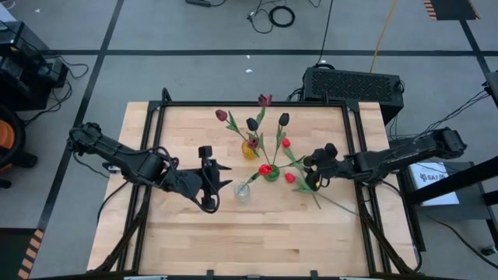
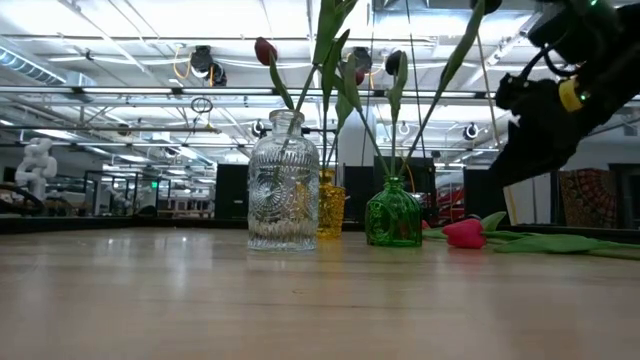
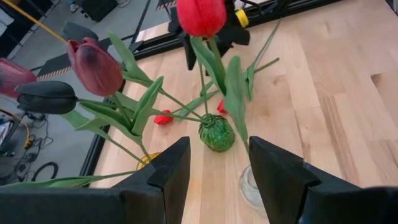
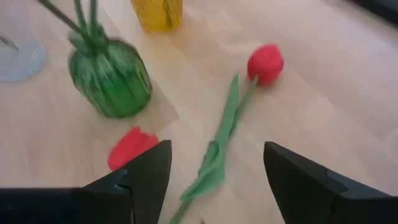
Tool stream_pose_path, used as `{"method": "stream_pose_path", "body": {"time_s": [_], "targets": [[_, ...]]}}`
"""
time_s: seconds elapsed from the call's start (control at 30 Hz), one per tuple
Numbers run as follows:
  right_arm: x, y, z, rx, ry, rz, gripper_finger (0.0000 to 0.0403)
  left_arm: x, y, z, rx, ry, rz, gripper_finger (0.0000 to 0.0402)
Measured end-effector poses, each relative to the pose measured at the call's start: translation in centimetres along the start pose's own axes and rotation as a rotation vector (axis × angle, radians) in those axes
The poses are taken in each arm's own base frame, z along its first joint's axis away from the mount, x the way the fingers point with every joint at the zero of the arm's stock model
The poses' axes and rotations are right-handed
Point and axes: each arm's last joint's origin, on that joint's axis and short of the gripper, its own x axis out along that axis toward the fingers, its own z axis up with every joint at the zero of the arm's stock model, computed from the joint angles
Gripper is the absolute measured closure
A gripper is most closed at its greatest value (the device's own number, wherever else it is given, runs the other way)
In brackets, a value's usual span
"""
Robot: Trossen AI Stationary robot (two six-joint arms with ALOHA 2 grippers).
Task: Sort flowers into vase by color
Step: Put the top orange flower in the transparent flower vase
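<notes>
From above, the clear vase (image 1: 243,191) is barely a glint on the wooden surface (image 1: 187,241), and the tulip stems crossing over the middle tangle so much that it's hard to trace which head belongs to which vase. The low view cuts off the tops of several stems.

Left gripper (image 1: 222,186) sits just beside the clear vase, jaws partly open and empty; through its wrist camera a red tulip (image 3: 201,15) rises between its fingers (image 3: 163,171), with a maroon tulip (image 3: 95,65) and a near-black tulip (image 3: 47,97) leaning nearby.

Right gripper (image 4: 214,177) hovers low over the surface to the right of the green vase (image 4: 112,74), jaws open, gripping nothing. Directly ahead of it lies a loose red tulip (image 4: 265,63), stem flat on the wood, and a second red head (image 4: 131,147) lies close to the green vase. The yellow vase (image 1: 250,148) stands behind, holding the dark blooms.
</notes>
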Motion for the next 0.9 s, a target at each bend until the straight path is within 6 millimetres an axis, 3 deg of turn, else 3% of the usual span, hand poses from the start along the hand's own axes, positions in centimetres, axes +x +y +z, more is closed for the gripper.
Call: {"method": "stream_pose_path", "body": {"time_s": [0.37, 0.67, 0.9], "targets": [[1.6, 0.3, -1.2, 0.016, 0.153, 0.003, 0.016, 0.3, 0.4, -0.1, -0.026, 0.01, 0.015, 0.0231], [2.7, 0.5, -2.0, 0.04, 0.206, -0.049, 0.0218, 0.2, 0.4, -0.2, -0.02, 0.02, 0.014, 0.0231], [4.0, 1.1, -2.2, 0.019, 0.188, -0.045, 0.0234, 0.2, 0.4, -0.2, -0.02, 0.02, 0.014, 0.0231]]}}
